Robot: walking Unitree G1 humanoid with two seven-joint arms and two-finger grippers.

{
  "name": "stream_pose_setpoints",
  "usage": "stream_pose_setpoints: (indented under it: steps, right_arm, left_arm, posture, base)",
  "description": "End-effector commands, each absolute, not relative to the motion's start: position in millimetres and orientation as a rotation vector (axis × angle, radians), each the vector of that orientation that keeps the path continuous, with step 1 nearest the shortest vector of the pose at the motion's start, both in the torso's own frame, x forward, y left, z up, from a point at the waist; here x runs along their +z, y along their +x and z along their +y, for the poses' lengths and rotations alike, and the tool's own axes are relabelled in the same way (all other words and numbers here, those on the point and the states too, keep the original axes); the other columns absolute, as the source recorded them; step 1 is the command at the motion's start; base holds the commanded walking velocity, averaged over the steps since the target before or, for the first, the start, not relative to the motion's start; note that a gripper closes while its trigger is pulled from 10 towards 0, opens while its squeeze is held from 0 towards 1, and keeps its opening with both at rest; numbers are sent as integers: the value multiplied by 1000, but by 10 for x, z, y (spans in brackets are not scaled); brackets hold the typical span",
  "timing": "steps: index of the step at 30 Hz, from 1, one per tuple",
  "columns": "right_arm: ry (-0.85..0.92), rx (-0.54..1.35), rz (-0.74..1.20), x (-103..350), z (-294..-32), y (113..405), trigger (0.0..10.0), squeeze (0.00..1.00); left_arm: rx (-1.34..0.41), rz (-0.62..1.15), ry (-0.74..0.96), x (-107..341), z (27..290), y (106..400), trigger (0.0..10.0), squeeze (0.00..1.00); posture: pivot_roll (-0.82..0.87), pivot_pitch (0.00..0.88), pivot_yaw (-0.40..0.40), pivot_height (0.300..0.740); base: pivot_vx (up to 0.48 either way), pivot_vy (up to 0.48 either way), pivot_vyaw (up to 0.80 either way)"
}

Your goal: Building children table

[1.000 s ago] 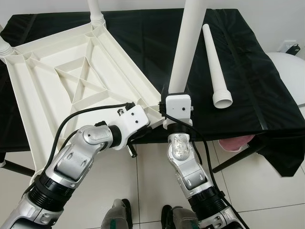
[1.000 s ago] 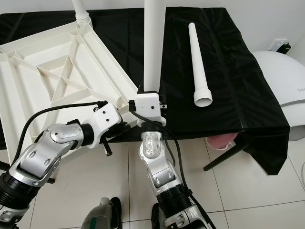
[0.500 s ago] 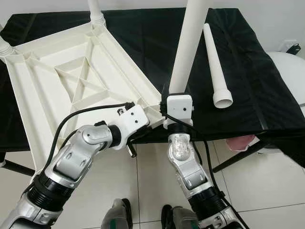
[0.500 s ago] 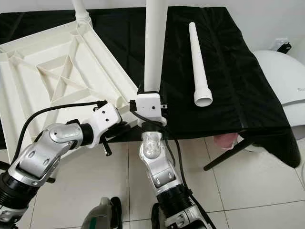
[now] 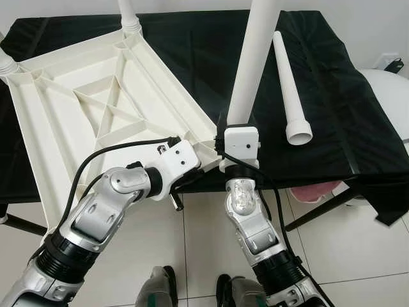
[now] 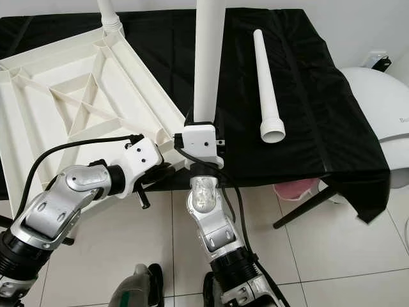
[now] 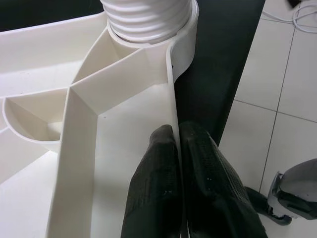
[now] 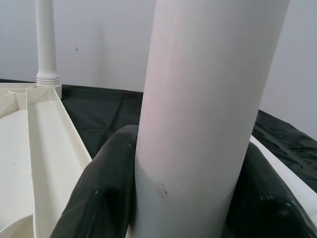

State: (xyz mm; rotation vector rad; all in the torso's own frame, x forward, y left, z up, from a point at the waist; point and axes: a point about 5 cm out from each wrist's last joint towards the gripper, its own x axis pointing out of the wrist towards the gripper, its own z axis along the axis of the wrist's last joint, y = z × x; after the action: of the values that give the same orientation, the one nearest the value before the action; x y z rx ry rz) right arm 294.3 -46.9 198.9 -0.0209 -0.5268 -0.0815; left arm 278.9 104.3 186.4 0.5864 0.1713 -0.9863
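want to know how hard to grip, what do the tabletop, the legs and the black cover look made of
Tabletop: looks like moulded cream plastic, matt, with thin cast ribs on its underside. Upright leg and loose leg: smooth white plastic tubes, the loose one hollow at its end. Black cover: thin cloth, slightly shiny, creased, probably synthetic.

No legible text or labels.

Silver jointed arms, white wrist housings, black cables, textured black claw fingers (image 7: 158, 193), seemingly rubbery.

Cream ribbed tabletop (image 5: 96, 96), white legs (image 5: 291, 83), black cloth (image 5: 339, 115), black claw fingers (image 7: 158, 198), pale tiled floor (image 5: 358, 243).
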Motion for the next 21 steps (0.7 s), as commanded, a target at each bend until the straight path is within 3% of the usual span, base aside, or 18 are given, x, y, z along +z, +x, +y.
stream_pose_setpoints:
  steps: [1,21]
  right_arm:
    - [-43,-299,-516,1962,-904,3039,10000,0]
    - [-54,-235,-423,1622,-939,3025,10000,0]
  left_arm:
    - [-929,251,624,1803,1271,2797,10000,0]
    - [-931,251,627,1815,1274,2794,10000,0]
  posture:
    - [-9,204,-4,740]
    - [-9,209,-1,740]
  base:
    - [0,0,0]
    - [0,0,0]
